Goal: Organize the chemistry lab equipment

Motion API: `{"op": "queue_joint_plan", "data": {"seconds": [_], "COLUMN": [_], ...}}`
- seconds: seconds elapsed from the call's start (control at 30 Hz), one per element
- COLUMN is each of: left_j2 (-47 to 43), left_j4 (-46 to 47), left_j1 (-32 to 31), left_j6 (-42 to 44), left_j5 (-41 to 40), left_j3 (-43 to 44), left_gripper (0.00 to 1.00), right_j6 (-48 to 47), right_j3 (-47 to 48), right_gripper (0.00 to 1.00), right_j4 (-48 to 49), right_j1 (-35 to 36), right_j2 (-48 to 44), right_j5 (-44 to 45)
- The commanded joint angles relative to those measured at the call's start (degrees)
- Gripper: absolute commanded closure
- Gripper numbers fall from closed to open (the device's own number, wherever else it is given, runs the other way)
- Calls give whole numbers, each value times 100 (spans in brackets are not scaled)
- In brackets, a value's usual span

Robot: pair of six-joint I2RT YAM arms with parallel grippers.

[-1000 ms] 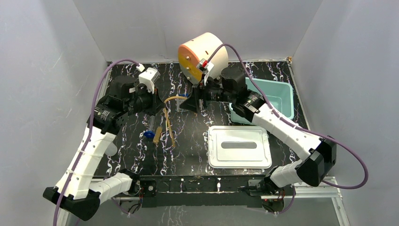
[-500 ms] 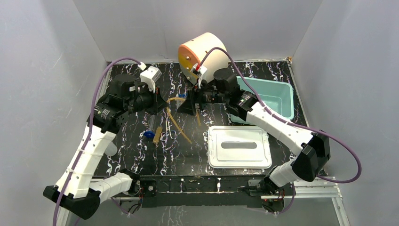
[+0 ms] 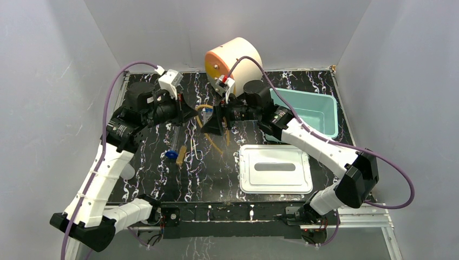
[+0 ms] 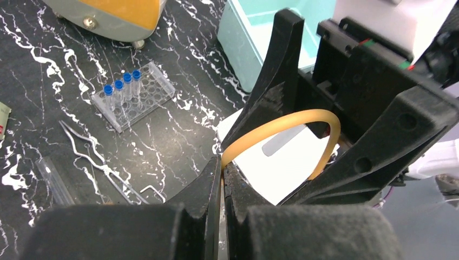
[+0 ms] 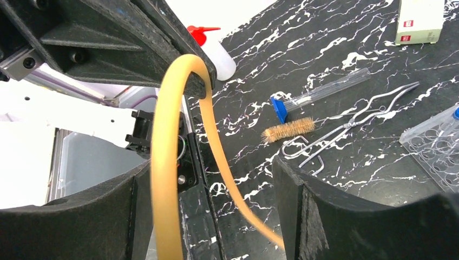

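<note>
Rising off the bench [image 3: 216, 173] over the last second, the tan rubber tubing [image 4: 281, 124] is pinched in the closed left pincer [image 4: 222, 179] and loops through the right pincer [image 5: 208, 173], whose jaws are spread; a handover seems underway.

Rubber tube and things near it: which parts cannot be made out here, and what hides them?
Rubber tube: in the left wrist view its far end goes behind a finger of the right hand.
Left hand: in the top view its grip on the tube is too small to see.
Rack: right wrist view, cut off by the right edge.
Box: right wrist view, cut by the top edge; print too small.
</note>
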Motion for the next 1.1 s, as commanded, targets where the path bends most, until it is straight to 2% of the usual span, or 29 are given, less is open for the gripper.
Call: {"op": "queue_joint_plan", "data": {"seconds": [0.0,0.23,0.33,0.5,0.6,0.63,0.67,0.7,0.73,0.8,0.83,0.9,1.0,1.07], "left_j2": [-37,-28,-44,-78,-130,-145,-157,-171,-188,-224,-252,-338,-477,-607], "left_j4": [489,888,910,977,1024,1026,1031,1025,1013,967,913,837,620,566], "left_j1": [-25,-30,-25,-25,-25,-25,-26,-25,-25,-24,-25,-25,-25,-25], "left_j6": [-562,-1115,-1190,-1280,-1328,-1340,-1350,-1367,-1382,-1409,-1428,-1702,-1989,-2114], "left_j5": [133,257,255,245,178,150,124,85,24,-163,-340,-902,-1769,-1956], "left_j3": [90,-125,-185,-254,-344,-362,-372,-382,-396,-416,-425,-536,-663,-758], "left_gripper": [100,100,100,100,97,92,83,70,52,33,27,20,17,16], "right_j6": [219,298,308,300,306,302,275,253,216,105,53,-39,-130,-171], "right_j3": [-13,-131,-194,-237,-284,-285,-275,-261,-236,-172,-141,-64,129,263], "right_gripper": [21,33,47,77,90,94,97,100,100,100,100,100,100,100], "right_j4": [440,679,736,854,975,979,958,920,854,704,637,514,151,-42], "right_j1": [52,66,66,64,64,61,65,57,55,43,13,-115,-460,-770], "right_j2": [51,70,38,0,-56,-68,-79,-90,-113,-137,-157,-162,-141,-136], "right_j5": [-70,371,422,379,354,384,424,476,554,716,779,761,712,726]}}
